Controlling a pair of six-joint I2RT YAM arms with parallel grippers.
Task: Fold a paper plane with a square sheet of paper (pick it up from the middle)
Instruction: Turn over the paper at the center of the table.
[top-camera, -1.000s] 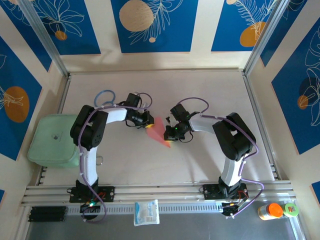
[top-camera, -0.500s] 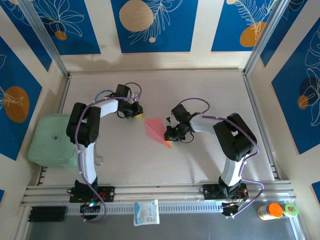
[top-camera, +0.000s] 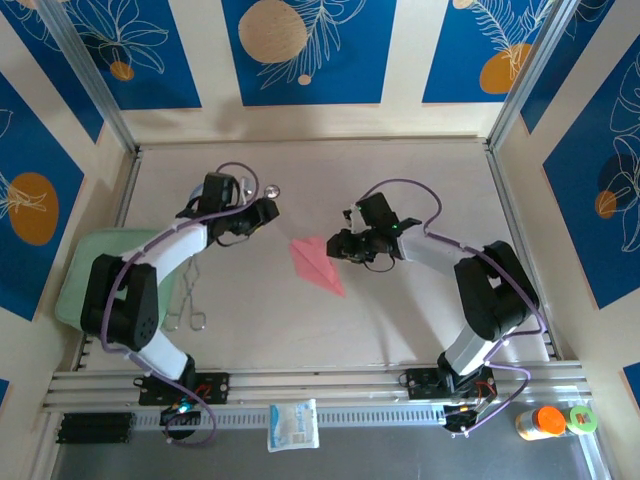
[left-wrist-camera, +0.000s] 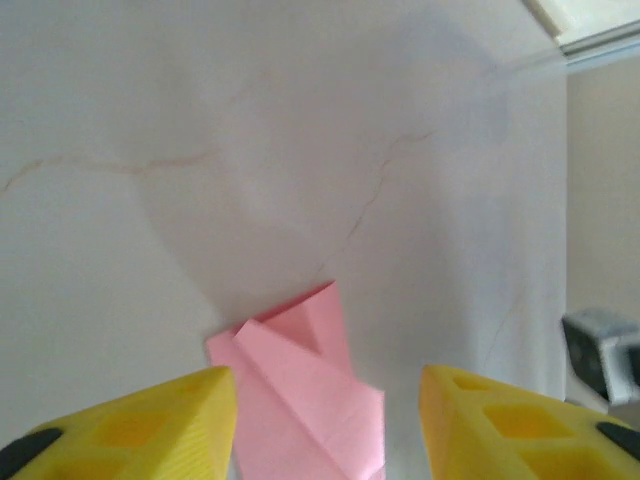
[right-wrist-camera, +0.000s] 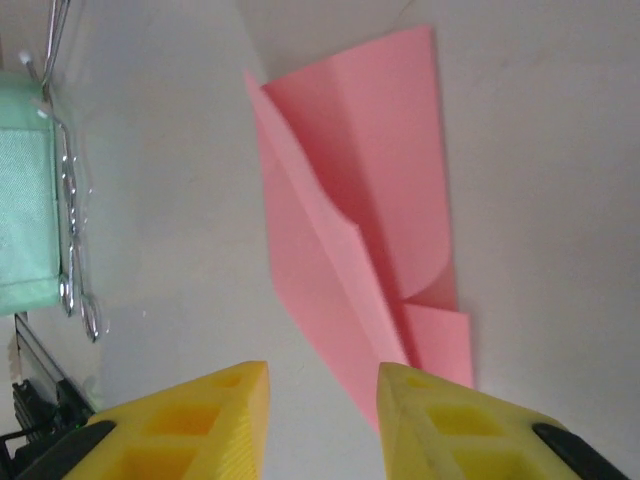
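The square sheet of paper is folded into a salmon-pink paper plane (top-camera: 318, 265), a pointed dart lying flat on the table with nothing holding it. My left gripper (top-camera: 270, 209) hovers to its far left, apart from it. In the left wrist view the paper plane (left-wrist-camera: 305, 405) lies on the table between and beyond the open yellow fingers (left-wrist-camera: 150, 425). My right gripper (top-camera: 336, 245) sits just right of the dart's wide end. In the right wrist view its jaws stand open above the table, with the paper plane (right-wrist-camera: 370, 210) ahead and its tip by the right finger (right-wrist-camera: 450, 425).
A pale green pad (top-camera: 75, 290) lies at the left edge, partly under the left arm. Metal forceps (top-camera: 188, 300) lie beside it. A white packet (top-camera: 292, 425) and small bottles (top-camera: 548, 421) sit on the near rail. A small round metal disc (top-camera: 272, 188) lies far of the left gripper.
Both grippers have opened and let go of the paper. The left arm swung back to the far left, the right gripper rose and moved slightly toward the far side, and the dart now lies flat.
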